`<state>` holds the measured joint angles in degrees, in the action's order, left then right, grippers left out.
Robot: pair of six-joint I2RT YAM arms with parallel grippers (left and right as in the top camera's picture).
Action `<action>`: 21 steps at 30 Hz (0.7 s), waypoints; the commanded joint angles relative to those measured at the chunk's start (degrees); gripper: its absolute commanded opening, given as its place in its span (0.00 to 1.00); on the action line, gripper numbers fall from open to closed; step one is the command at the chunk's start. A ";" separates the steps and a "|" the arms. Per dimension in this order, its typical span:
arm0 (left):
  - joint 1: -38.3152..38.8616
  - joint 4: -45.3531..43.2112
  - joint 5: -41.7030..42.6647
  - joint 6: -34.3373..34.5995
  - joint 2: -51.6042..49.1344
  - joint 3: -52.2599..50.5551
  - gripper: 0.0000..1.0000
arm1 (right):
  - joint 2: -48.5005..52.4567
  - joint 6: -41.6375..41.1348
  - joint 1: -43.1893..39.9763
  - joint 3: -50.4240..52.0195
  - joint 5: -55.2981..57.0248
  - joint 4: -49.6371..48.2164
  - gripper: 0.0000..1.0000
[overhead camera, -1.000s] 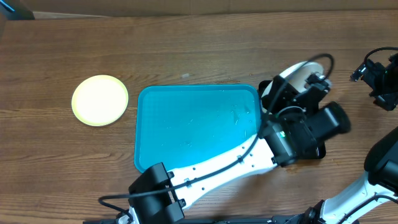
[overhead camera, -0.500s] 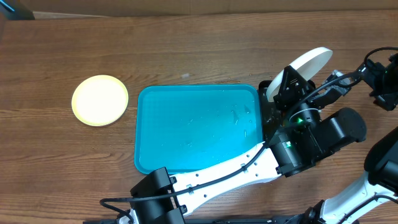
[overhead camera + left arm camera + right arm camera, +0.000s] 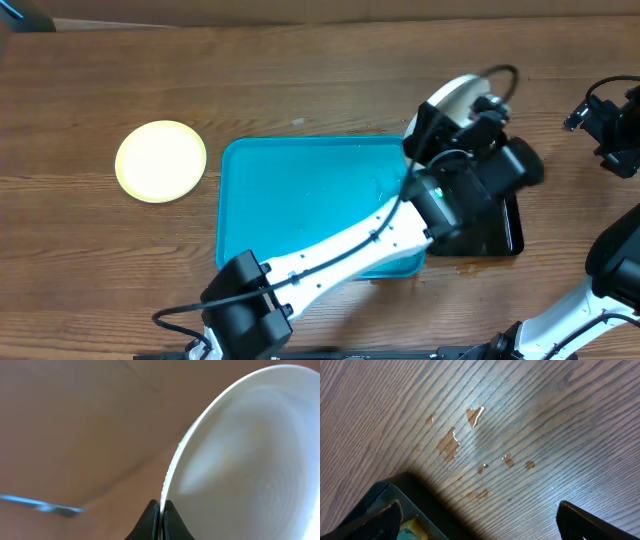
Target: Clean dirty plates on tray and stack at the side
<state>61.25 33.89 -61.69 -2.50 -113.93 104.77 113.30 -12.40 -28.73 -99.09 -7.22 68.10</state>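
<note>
left wrist: my left gripper (image 3: 160, 514) is pinched tight on the rim of a white plate (image 3: 250, 460), held on edge. overhead, this plate hangs near the far right corner of the tray (image 3: 300, 200). the yellow-green plate (image 3: 161, 161) lies on the table (image 3: 300, 80), left of the tray. my right gripper (image 3: 480, 522) is spread wide above wet wood.

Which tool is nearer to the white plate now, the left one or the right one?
Left. The left tool is shut on the rim of the white plate. The right tool is open over the wet table, apart from the plate.
</note>
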 commanded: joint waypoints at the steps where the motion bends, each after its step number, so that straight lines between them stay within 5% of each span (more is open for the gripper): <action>1: -3.04 3.89 19.28 16.70 0.44 1.20 0.05 | -1.40 -0.22 0.07 -0.63 -0.15 -0.37 1.00; 11: -21.68 11.67 54.73 29.94 5.84 1.92 0.09 | -1.40 -0.22 0.07 -0.63 -0.15 -0.37 1.00; 21: -52.15 30.53 72.02 33.99 5.81 1.88 0.04 | -1.40 -0.22 0.07 -0.63 -0.15 -0.37 1.00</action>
<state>15.14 62.33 1.15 29.71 -109.95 105.69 113.30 -12.38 -28.73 -99.09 -7.25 68.10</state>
